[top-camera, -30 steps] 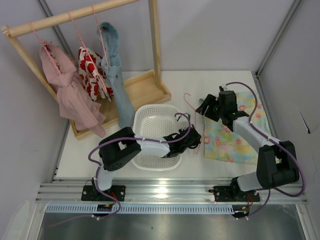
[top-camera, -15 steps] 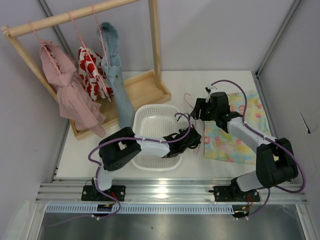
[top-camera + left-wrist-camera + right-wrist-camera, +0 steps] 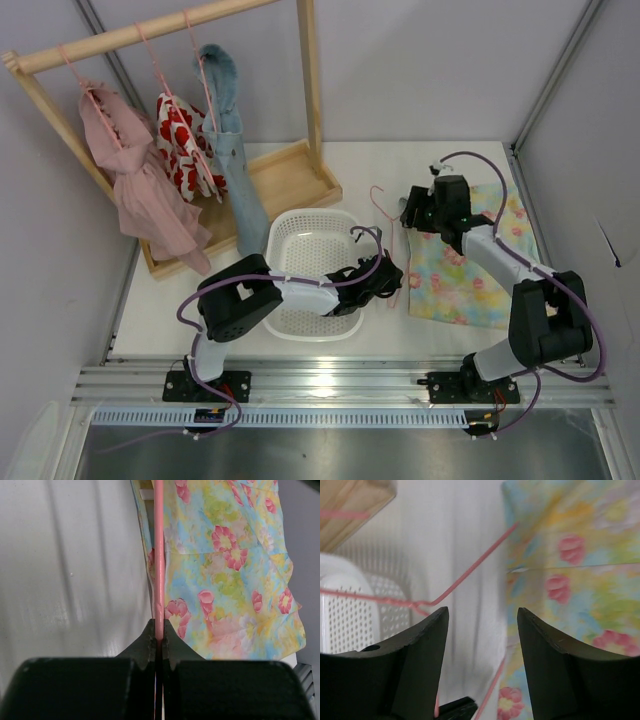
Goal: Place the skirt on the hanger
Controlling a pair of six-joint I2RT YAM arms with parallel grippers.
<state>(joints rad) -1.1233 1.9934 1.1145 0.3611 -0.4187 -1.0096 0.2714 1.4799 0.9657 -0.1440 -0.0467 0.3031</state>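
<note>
Top view, hold: my left pincer reaches across the white basket and pinches the near end of the hanger. The hanger lies on the table with its hook to the far side.
Top view, skirt: the skirt lies spread flat on the right of the table, its left edge already over part of the hanger.
Top view, partner: my right pincer hovers by the hanger's far end, at the skirt's far left corner. I judge it is there to bring cloth and wire together.
Left wrist view, grip: my left pincer is pressed tight on the hanger, whose pink wire runs straight away along the left edge of the skirt. The grip looks meant to steady the frame.
Right wrist view, opening: my right pincer is spread wide and holds nothing. Between its fingers show the hanger's bent wire and bare table, with the skirt to the right and the basket to the left.
Right wrist view, risk: in my judgement the thin wire could slide if the cloth drags on it.
</note>
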